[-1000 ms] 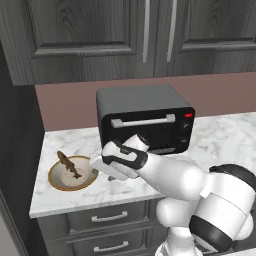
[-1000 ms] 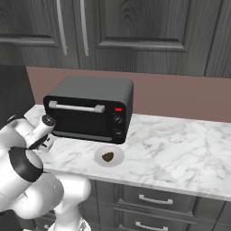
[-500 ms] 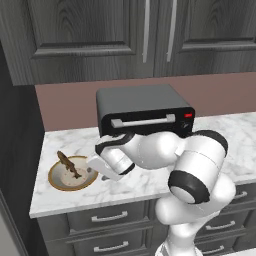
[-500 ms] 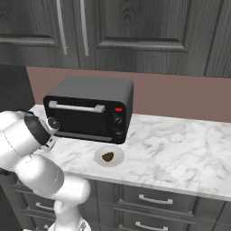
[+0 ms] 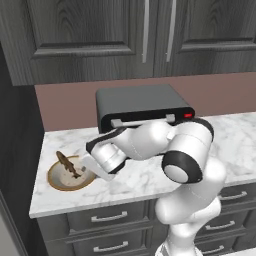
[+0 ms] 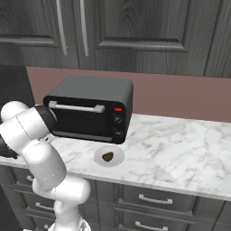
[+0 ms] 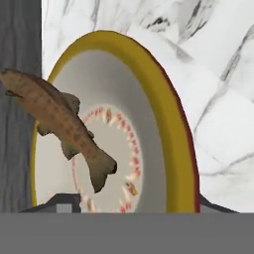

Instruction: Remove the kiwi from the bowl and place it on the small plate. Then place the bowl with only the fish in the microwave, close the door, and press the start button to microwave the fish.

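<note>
Kiwi (image 6: pixel 107 156) already out, lying on the small plate (image 6: pixel 100 159) in front of the black toaster oven (image 6: pixel 90 108); unmoved over the last second. Bowl (image 5: pixel 56 181) at the left end of the marble desk (image 5: pixel 225 145), the fish (image 5: pixel 67 164) alone inside, propped against the far wall with tail toward the centre; same spot as before. Arm stretched out further at the elbow than a second ago, hand swung left and lower. Pincer (image 5: pixel 91 168) now down at the bowl's right rim, no longer short of it. From the hand camera, the two dark tips straddling the golden-brown rim, one inside the bowl and one outside. Jaws drawn in from full spread but not yet shut; contact with the rim not clear, so grip cannot be told. Judgement: first step done, second step begun with the rim pinch. Risk on the lift — a shallow dish held by one edge may tip and spill the fish.
</note>
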